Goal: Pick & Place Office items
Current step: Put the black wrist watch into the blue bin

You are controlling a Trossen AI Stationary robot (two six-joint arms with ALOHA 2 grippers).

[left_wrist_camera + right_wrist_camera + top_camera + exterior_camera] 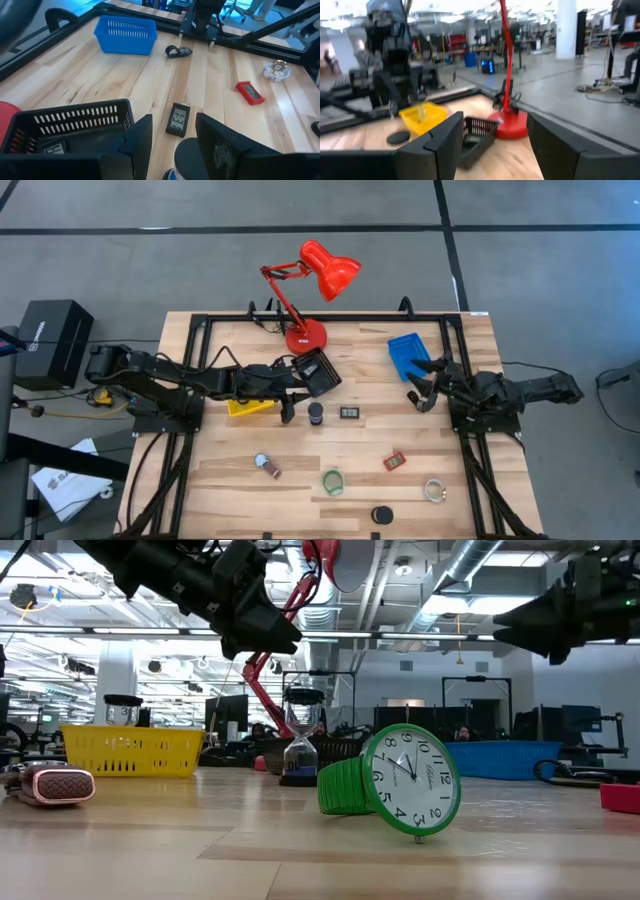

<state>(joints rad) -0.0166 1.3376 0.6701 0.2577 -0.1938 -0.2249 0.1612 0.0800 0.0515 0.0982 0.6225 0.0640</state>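
Above black cylinder [316,414], apparently empty left end effector [291,408].

A black cylinder [315,415] stands upright near the desk's middle; just beside it lies a flat black rectangular piece [350,412] with a pale display, face up; a small red rectangular piece [395,461] lies flat and askew toward the right; a green-banded watch [332,481] with a white dial rests on its edge, its strap curled into a ring; a silvery clear ring [434,491] sits near the right side; a black round puck [382,515] lies flat by the front edge; a pinkish-brown watch [267,466] lies left of the green one; a small dark strap-like item [178,51] lies beside the blue tray; another rectangular piece [54,147] rests inside the black tray.
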